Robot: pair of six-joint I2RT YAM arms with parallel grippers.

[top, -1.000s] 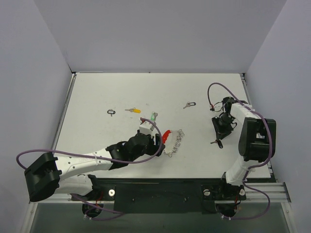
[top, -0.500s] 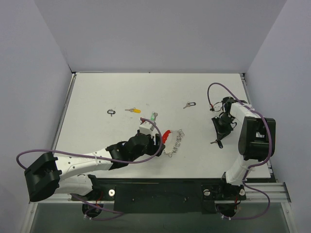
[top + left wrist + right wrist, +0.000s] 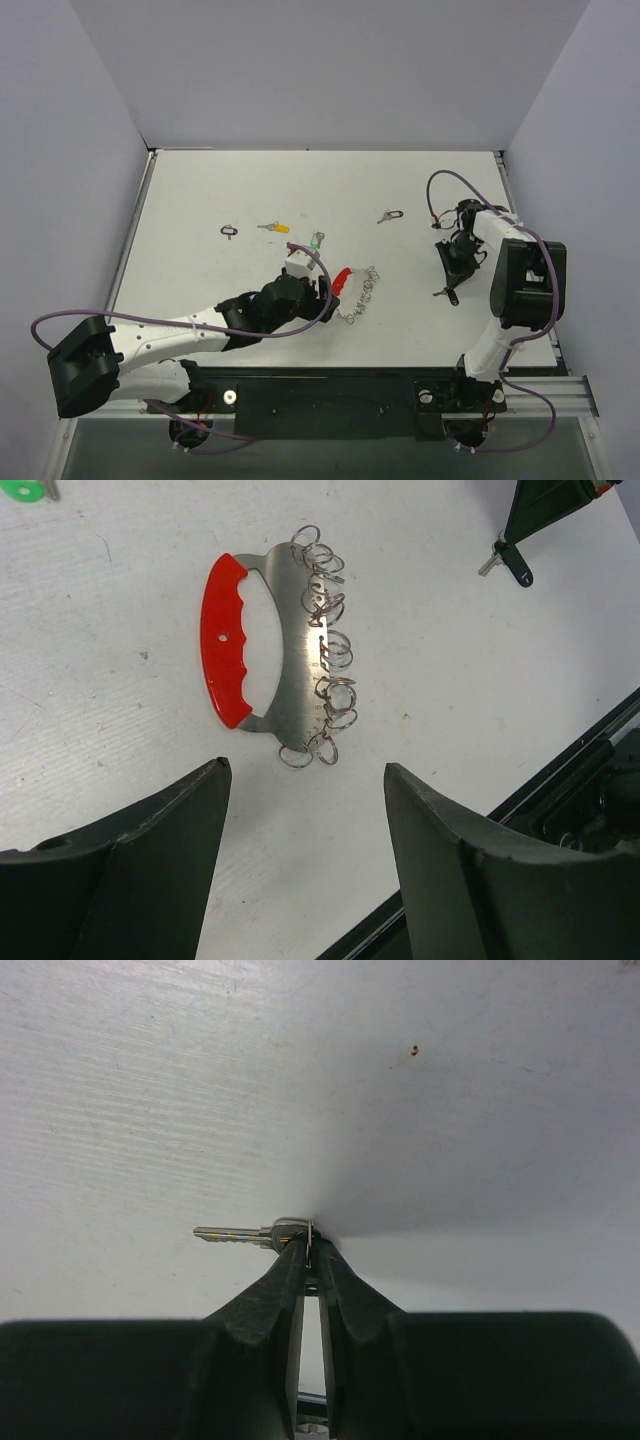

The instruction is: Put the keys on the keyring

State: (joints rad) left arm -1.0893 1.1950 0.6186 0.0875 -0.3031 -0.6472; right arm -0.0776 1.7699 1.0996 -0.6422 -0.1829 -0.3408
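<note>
Little has changed since the earlier frames: the left arm's forearm has sagged slightly toward the near edge, while the right arm, the keyring and the loose keys lie as they did.

The left gripper (image 3: pixel 305 830) hangs just short of the keyring (image 3: pixel 275 650) with its fingers (image 3: pixel 150 850) spread wide, gripping nothing and touching nothing. In the left wrist view the keyring lies flat on the worktop (image 3: pixel 200 190) just beyond the fingertips, its red band on the left and its row of small metal loops on the right. In the top view it sits near the middle of the worktop (image 3: pixel 352 285), right beside the left gripper (image 3: pixel 318 288).

The right gripper (image 3: pixel 308 1252) is down at the worktop on the right side, its fingers (image 3: pixel 275 1280) clenched almost together on the head end of a key (image 3: pixel 235 1235), whose blade sticks out to the left, level with the surface. From above, this key (image 3: pixel 441 293) shows at the tip of the right gripper (image 3: pixel 450 280), well apart from the keyring.

A green key (image 3: pixel 316 241) lies near the keyring's far side. A yellow key (image 3: pixel 272 228) and a black key (image 3: pixel 229 231) lie farther left, and a dark key (image 3: pixel 389 216) lies toward the far right.
</note>
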